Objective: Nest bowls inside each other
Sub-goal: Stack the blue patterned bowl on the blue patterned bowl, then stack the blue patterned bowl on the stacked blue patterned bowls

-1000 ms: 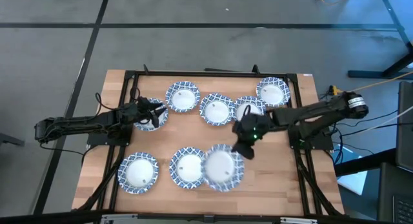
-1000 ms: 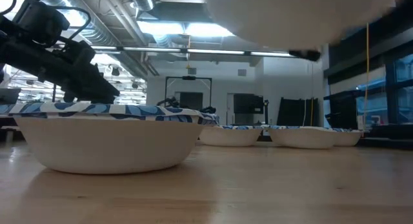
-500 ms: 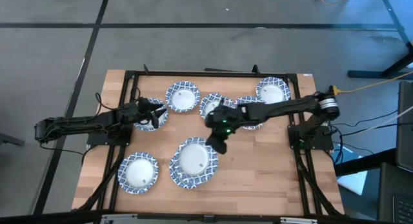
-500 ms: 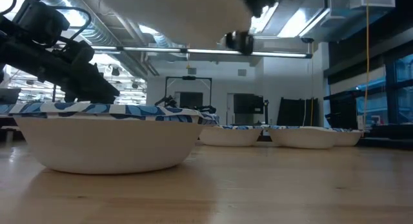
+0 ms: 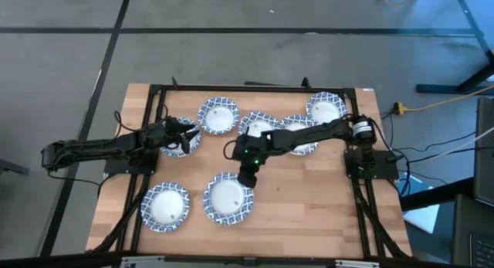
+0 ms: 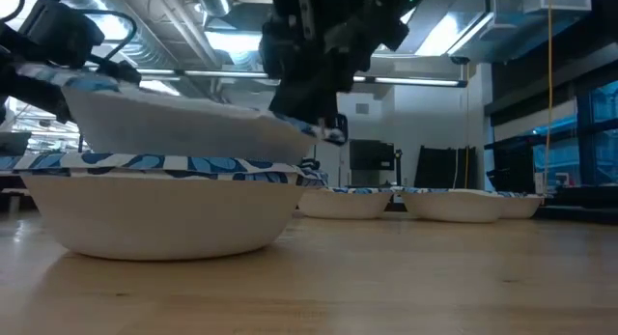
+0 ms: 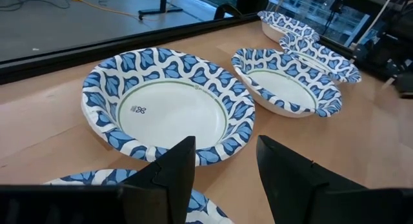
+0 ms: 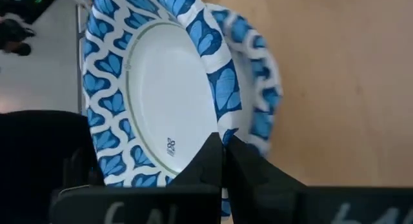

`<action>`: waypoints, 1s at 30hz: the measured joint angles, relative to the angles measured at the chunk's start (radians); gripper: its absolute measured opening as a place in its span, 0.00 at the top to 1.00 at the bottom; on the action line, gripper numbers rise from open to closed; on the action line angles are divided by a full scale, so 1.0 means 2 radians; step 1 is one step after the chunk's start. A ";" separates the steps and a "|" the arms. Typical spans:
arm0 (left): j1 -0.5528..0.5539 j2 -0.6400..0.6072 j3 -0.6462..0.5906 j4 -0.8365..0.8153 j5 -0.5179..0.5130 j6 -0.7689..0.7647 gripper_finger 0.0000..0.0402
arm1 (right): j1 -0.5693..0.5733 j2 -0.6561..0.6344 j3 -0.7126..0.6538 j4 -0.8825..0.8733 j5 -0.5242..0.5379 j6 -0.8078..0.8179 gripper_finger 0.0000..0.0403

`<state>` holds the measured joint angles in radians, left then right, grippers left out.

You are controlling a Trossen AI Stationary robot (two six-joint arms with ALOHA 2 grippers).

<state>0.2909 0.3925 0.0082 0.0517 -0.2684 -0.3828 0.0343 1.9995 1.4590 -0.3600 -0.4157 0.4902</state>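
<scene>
Blue-rimmed carried bowl [image 6: 183, 123], pinched at its rim by the right gripper [image 5: 247, 174], hangs tilted just above the front bowl [image 6: 159, 205] and could seat crooked if released unlevelled.

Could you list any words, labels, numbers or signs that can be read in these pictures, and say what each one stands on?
No text can be read.
Small dark mark on the white centre of the bowl in the left wrist view: too small to read.
A similar mark on the bowl held by the right gripper, above the lower bowl: too small to read.
Nothing on the table or left gripper.
</scene>
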 joint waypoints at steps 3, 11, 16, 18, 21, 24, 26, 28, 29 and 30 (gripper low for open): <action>0.000 0.000 0.000 0.000 0.000 0.000 0.60 | -0.004 0.003 0.000 0.000 0.001 0.000 0.99; 0.000 0.000 0.000 0.000 0.000 0.000 0.60 | -0.006 0.003 0.000 0.003 0.001 -0.001 0.91; 0.000 0.000 0.000 0.000 0.000 0.000 0.60 | -0.006 0.003 0.000 0.003 0.001 0.001 0.84; 0.000 0.000 0.000 0.000 0.000 0.000 0.60 | -0.006 0.003 0.000 0.003 0.002 0.001 0.80; 0.000 0.000 0.000 0.000 0.000 0.000 0.60 | -0.006 0.003 0.000 0.002 0.007 0.001 0.75; 0.000 0.000 0.000 0.000 0.000 0.000 0.60 | -0.007 0.003 0.000 -0.003 0.014 0.000 0.70; 0.000 0.000 0.000 0.000 0.000 0.000 0.60 | -0.010 0.002 0.000 -0.005 0.014 -0.001 0.69; 0.000 0.000 0.000 0.000 0.000 0.000 0.60 | -0.013 0.001 0.000 0.004 0.014 -0.005 0.68; 0.000 0.000 0.000 0.000 0.000 0.000 0.60 | -0.014 0.001 0.000 0.010 0.011 -0.010 0.68; 0.000 0.000 0.000 0.000 0.000 0.000 0.60 | -0.015 0.001 0.000 0.019 0.004 -0.011 0.68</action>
<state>0.2913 0.3924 0.0082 0.0517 -0.2680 -0.3824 0.0051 2.0010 1.4590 -0.3211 -0.4079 0.4685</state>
